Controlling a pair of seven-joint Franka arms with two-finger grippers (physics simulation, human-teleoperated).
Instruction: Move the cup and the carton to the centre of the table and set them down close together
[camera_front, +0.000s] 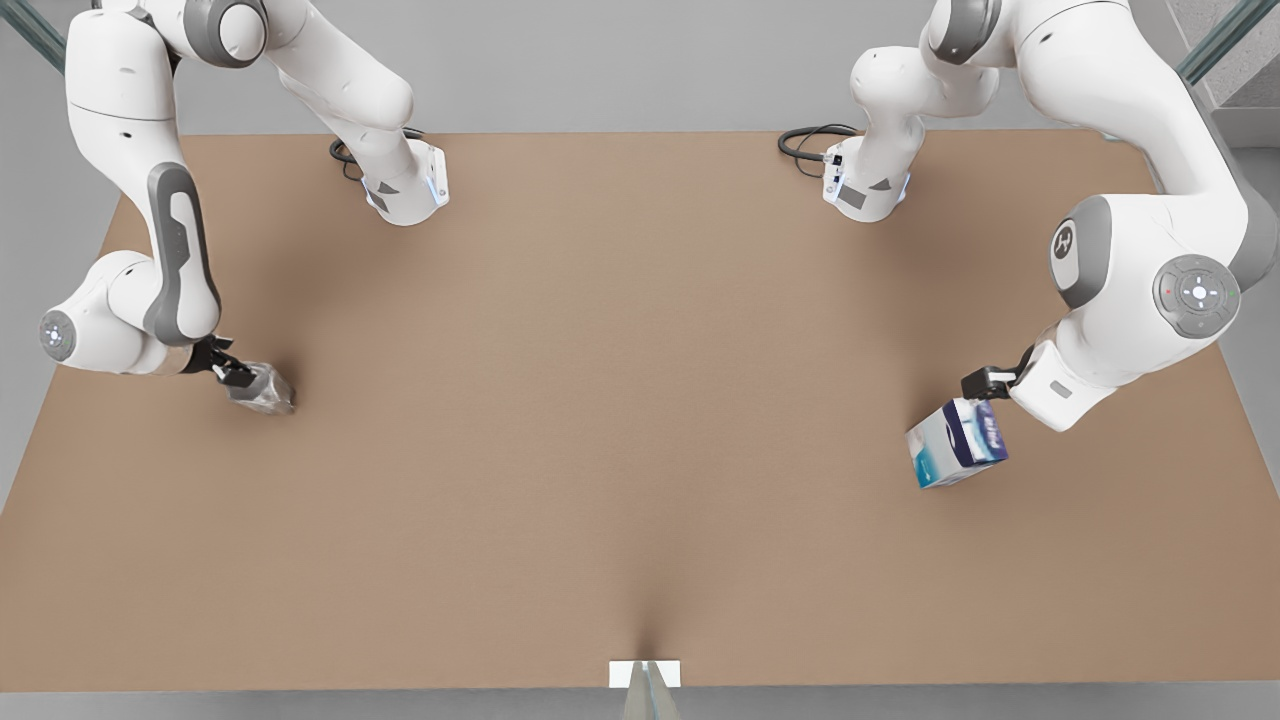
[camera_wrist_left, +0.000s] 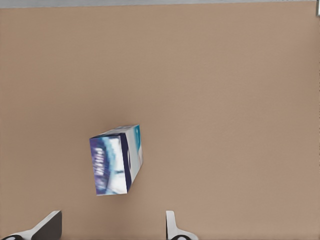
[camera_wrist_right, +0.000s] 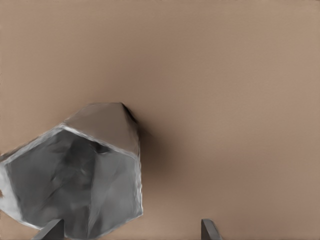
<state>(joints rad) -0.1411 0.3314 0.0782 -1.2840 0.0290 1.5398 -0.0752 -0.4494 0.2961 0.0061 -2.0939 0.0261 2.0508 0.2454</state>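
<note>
Brown table (camera_front: 620, 420): right gripper (camera_front: 240, 378) at cup (camera_front: 265, 392), left gripper (camera_front: 985, 385) at blue-lettered carton (camera_front: 955, 445).

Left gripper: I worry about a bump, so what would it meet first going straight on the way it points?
Probably the carton, lying ahead of the open left gripper; beyond it is bare table. Depth is hard to judge.

Grey floor (camera_front: 620, 90) beyond the table's far edge; grey strip along its near edge. Slanted glass-green rails (camera_front: 1215, 40) at both far corners. Even, soft light; faint shadows.
</note>
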